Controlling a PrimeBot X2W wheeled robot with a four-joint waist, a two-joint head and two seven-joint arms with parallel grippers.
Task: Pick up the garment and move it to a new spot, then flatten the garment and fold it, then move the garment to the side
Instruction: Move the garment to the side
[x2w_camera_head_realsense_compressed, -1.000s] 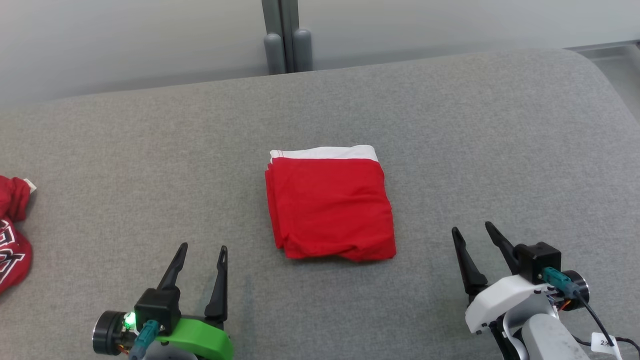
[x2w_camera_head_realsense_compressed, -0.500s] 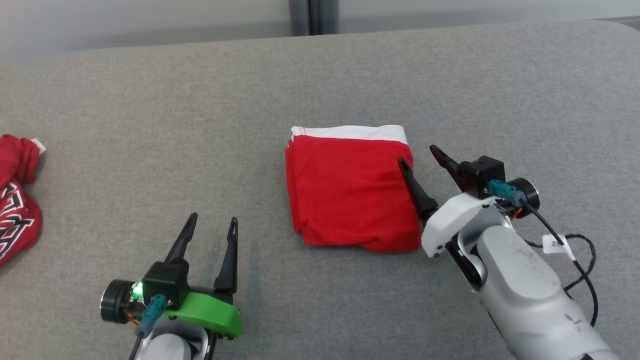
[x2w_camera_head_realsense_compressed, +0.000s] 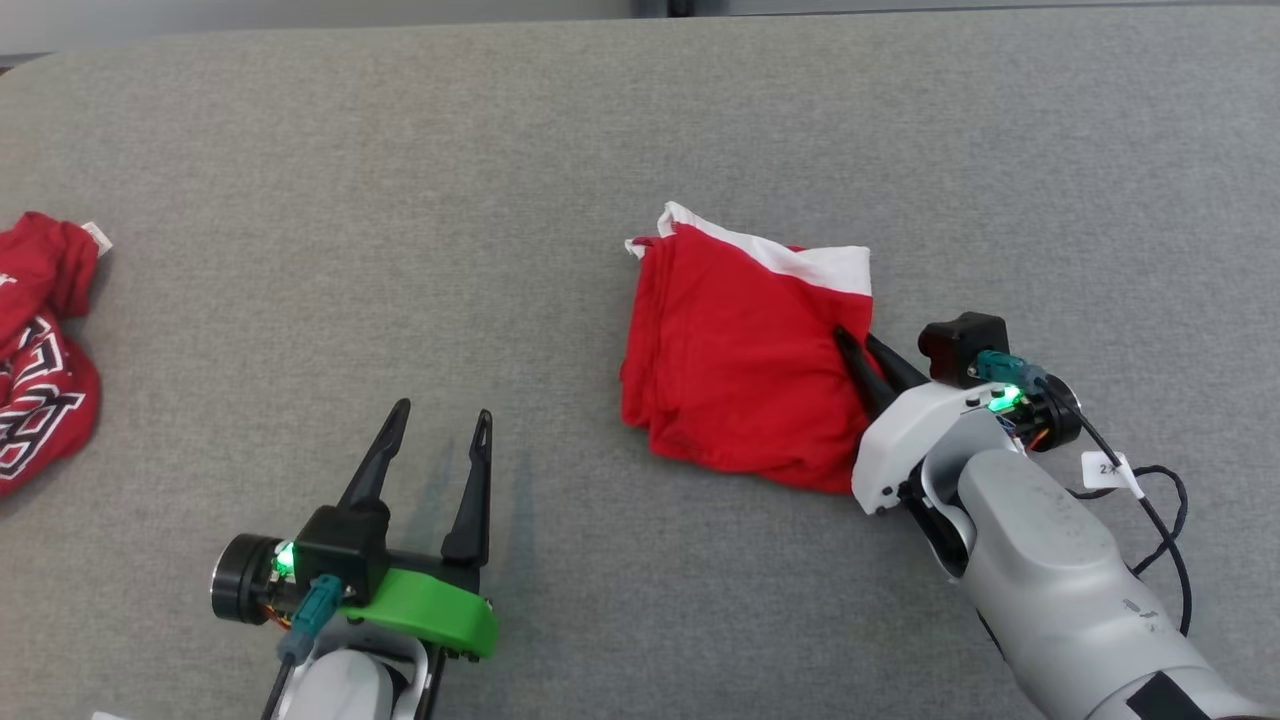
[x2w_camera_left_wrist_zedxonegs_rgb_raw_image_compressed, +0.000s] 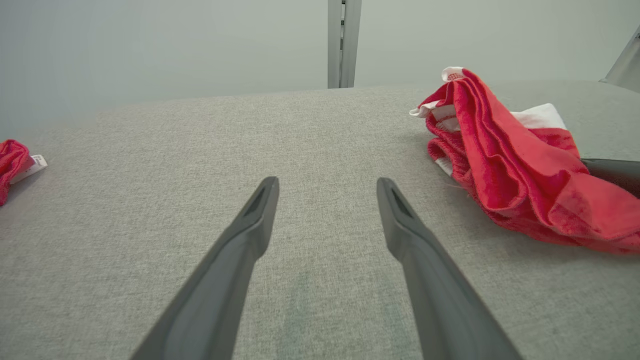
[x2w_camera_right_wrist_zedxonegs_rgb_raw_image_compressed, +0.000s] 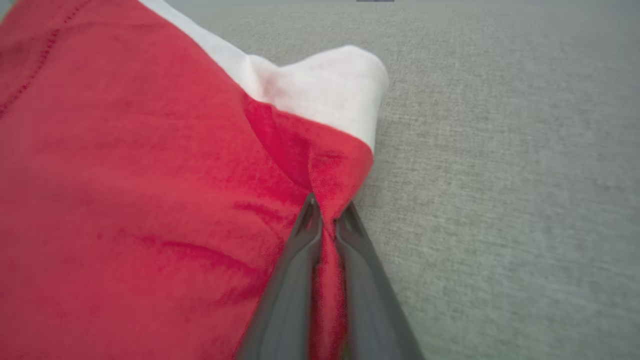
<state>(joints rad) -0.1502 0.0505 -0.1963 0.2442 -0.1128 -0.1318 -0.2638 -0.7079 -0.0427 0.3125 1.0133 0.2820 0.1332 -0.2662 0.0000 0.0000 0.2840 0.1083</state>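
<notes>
Grey woven surface (x2w_camera_head_realsense_compressed: 300, 150), far-left corner rounded. Pale plain wall (x2w_camera_left_wrist_zedxonegs_rgb_raw_image_compressed: 150, 45) behind. Grey upright post (x2w_camera_left_wrist_zedxonegs_rgb_raw_image_compressed: 342, 45) against wall. Light soft, even.

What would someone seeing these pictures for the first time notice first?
The folded red garment with a white band, in the middle of the grey padded surface, stands out first, with the right tool shut on a pinch of its right edge. The left tool stands open at the lower left, touching nothing, and a second red garment lies crumpled at the far left edge.
</notes>
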